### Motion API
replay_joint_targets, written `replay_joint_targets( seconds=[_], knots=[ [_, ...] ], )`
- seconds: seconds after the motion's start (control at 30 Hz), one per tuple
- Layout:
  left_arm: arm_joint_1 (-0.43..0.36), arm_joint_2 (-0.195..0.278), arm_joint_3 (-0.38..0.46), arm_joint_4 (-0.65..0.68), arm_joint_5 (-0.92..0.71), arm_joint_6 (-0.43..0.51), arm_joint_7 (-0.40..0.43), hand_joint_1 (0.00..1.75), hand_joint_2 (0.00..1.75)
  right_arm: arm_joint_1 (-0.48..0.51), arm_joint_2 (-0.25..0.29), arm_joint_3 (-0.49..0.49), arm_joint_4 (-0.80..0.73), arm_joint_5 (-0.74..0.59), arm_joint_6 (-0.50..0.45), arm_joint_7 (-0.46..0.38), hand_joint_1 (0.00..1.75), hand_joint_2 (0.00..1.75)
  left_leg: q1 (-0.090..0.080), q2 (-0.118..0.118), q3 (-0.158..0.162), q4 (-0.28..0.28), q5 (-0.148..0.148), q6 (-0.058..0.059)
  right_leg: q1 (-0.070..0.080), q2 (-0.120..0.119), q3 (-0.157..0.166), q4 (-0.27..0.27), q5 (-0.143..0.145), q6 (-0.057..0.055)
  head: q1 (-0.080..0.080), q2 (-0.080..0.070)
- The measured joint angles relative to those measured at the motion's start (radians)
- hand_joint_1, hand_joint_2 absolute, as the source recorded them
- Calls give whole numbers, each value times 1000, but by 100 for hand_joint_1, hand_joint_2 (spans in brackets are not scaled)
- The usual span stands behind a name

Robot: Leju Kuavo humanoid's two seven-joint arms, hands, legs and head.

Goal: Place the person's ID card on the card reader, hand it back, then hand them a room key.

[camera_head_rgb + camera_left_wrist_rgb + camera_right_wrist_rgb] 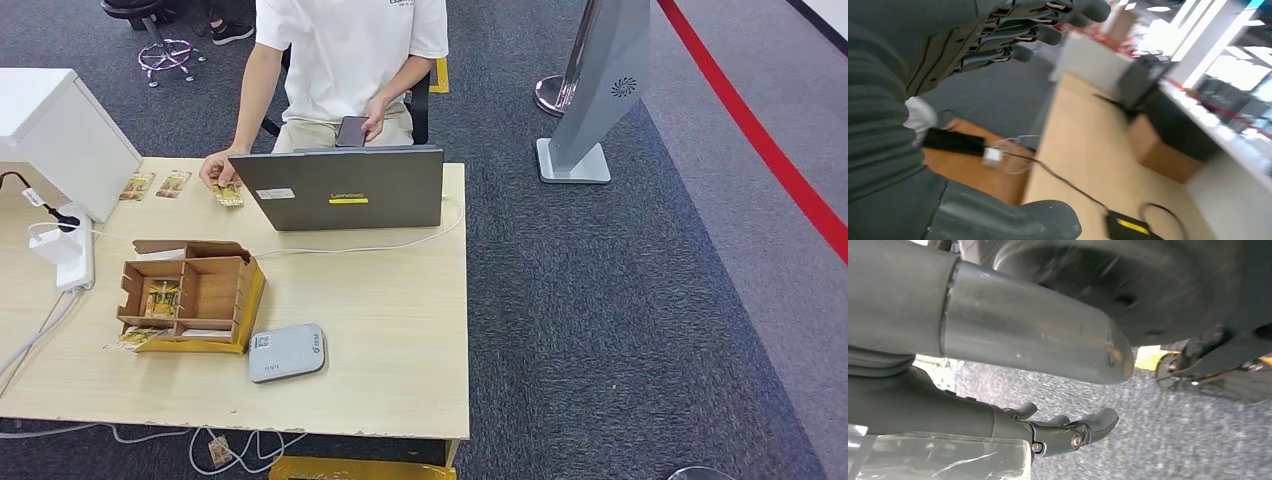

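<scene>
A grey card reader (pixel 287 352) lies flat near the table's front edge. Beside it, a cardboard organizer (pixel 205 290) holds a yellow patterned card (pixel 163 298). A seated person in a white shirt rests one hand on a similar card (pixel 229 195) at the table's far side and holds a dark phone (pixel 351 130) in the other. My left hand (pixel 948 60) hovers beside the table with fingers spread and nothing in it. My right hand (pixel 1013 425) hangs above grey carpet, fingers extended and holding nothing.
A grey laptop (pixel 340 188) stands open, its back toward me, between me and the person. Two more cards (pixel 155 185) lie at the far left. A white box (pixel 60 130), a power strip (pixel 72 255) and cables occupy the left side. A grey kiosk base (pixel 575 160) stands on the carpet.
</scene>
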Motion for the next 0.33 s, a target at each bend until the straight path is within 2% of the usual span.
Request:
replay_joint_targets(
  seconds=[0.1, 0.17, 0.23, 0.33],
  knots=[
    [24, 17, 172, 91, 141, 53, 113, 0, 175, -6, -1, -4, 0, 12, 0, -3, 0, 0, 0, -5, 0, 0, 0, 0, 0, -6, 3, 0, -1, -1, 1, 0],
    [52, 6, 258, 133, 267, 106, 158, 0, 175, -6, -2, -7, 0, 16, -1, -3, 0, 0, -1, -6, 1, 0, 0, 0, -1, -7, 3, -1, -1, -1, 1, 0],
    [73, -21, 312, 169, 353, 144, 178, 0, 175, -8, -2, -13, 0, 16, -1, 1, 0, 0, -2, -10, 1, 0, 0, 0, -2, -10, 4, -1, -1, 0, 1, 0],
    [83, -56, 355, 209, 383, 161, 174, 0, 175, -14, -2, -17, 0, 16, 0, 7, 0, 0, -2, -13, 1, 0, 0, 1, -2, -14, 6, -2, -2, 0, 1, 0]
  ],
)
